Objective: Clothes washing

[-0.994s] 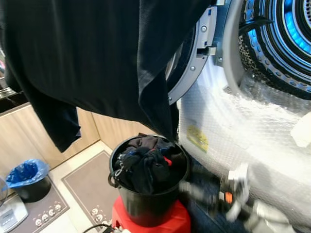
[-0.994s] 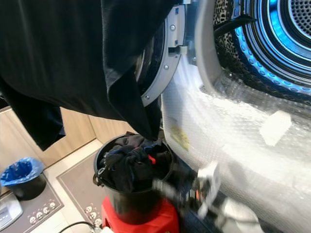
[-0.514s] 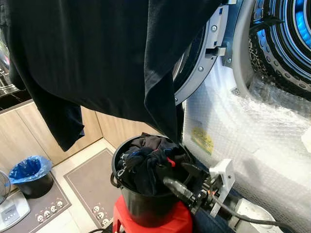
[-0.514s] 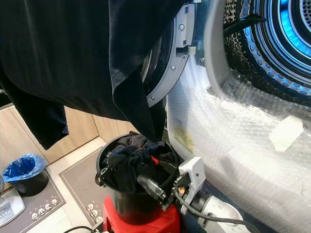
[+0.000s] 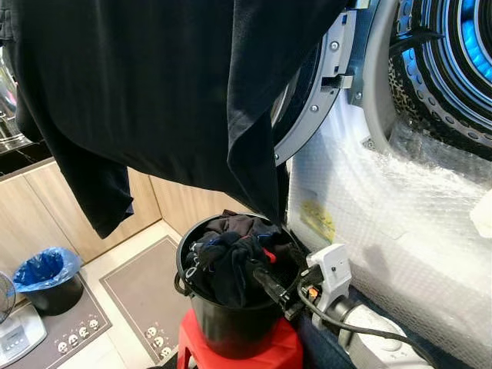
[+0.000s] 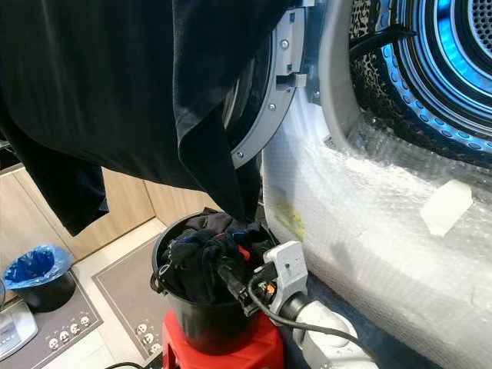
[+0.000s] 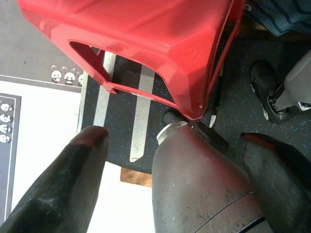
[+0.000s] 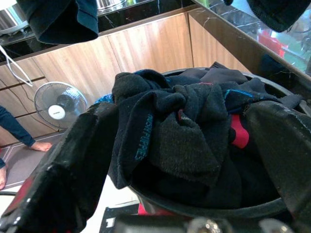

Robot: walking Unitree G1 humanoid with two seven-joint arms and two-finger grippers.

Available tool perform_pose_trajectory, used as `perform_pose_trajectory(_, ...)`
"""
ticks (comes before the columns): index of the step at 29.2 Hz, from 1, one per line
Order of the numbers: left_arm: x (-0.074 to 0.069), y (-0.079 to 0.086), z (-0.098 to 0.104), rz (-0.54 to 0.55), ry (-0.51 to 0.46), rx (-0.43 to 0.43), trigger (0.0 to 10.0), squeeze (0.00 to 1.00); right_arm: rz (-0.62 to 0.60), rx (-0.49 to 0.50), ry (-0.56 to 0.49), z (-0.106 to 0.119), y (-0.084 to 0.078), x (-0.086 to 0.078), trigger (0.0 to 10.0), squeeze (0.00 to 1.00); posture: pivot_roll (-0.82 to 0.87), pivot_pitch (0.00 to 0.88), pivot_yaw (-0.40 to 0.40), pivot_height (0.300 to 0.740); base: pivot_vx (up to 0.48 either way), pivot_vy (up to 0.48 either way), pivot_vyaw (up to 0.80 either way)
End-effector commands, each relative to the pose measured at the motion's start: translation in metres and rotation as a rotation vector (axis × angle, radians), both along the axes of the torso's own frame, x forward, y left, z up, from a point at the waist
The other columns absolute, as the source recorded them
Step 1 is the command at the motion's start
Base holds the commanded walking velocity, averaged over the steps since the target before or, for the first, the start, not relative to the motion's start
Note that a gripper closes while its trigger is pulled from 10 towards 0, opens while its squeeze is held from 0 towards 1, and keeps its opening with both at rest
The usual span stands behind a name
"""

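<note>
Wood-fronted cabinets (image 5: 31,223) and two grey mats (image 5: 142,296) lie behind one black bucket (image 5: 231,327) on one red stool (image 5: 246,354), beside the bubble-wrapped washer (image 5: 400,223). Dark clothes (image 5: 231,257) fill the bucket; one black garment (image 5: 154,84) hangs above. The right tool (image 8: 189,160), fingers spread, reaches the pile. The left tool (image 7: 170,184), also spread, hangs near the stool.

black bucket (image 5: 231,323) of dark clothes (image 5: 231,254) on red stool (image 5: 238,352) | right hand (image 5: 265,283) at bucket rim | washer door (image 5: 327,84) open
</note>
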State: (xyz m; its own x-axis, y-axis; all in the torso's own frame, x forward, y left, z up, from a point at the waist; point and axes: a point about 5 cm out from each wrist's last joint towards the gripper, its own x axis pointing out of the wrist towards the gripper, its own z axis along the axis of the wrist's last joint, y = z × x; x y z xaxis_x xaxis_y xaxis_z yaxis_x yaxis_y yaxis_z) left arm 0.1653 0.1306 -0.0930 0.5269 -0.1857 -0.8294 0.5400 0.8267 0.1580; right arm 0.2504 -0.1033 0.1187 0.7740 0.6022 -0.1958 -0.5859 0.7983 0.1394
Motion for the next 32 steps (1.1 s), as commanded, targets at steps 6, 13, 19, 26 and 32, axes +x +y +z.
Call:
perform_pose_trajectory(6, -0.013, 0.004, -0.006, -0.017, 0.043, 0.037, 10.0, 0.0, 0.033, -0.025, -0.025, 0.002, 0.016, -0.003, 10.0, 0.0, -0.12, 0.0, 0.03, 0.74, 0.0, 0.0, 0.0)
perform_pose_trajectory(13, -0.013, 0.004, -0.006, -0.018, 0.039, 0.043, 10.0, 0.0, 0.062, -0.019, -0.036, 0.003, 0.019, -0.006, 10.0, 0.0, -0.11, 0.0, 0.029, 0.74, 0.0, 0.0, 0.0)
perform_pose_trajectory(19, -0.011, 0.004, -0.005, -0.014, 0.03, 0.04, 10.0, 0.0, 0.097, -0.11, -0.092, 0.006, 0.03, -0.009, 10.0, 0.0, -0.11, 0.0, 0.023, 0.74, 0.0, 0.0, 0.0)
perform_pose_trajectory(26, -0.01, 0.003, -0.005, -0.005, 0.026, 0.037, 10.0, 0.0, -0.028, -0.232, -0.1, -0.003, 0.046, 0.006, 10.0, 0.0, -0.11, 0.0, 0.021, 0.74, 0.0, 0.0, 0.0)
perform_pose_trajectory(32, -0.012, 0.003, -0.005, -0.006, 0.027, 0.036, 10.0, 0.0, -0.137, -0.255, -0.018, -0.012, 0.059, 0.018, 10.0, 0.0, -0.1, 0.0, 0.021, 0.74, 0.0, 0.0, 0.0)
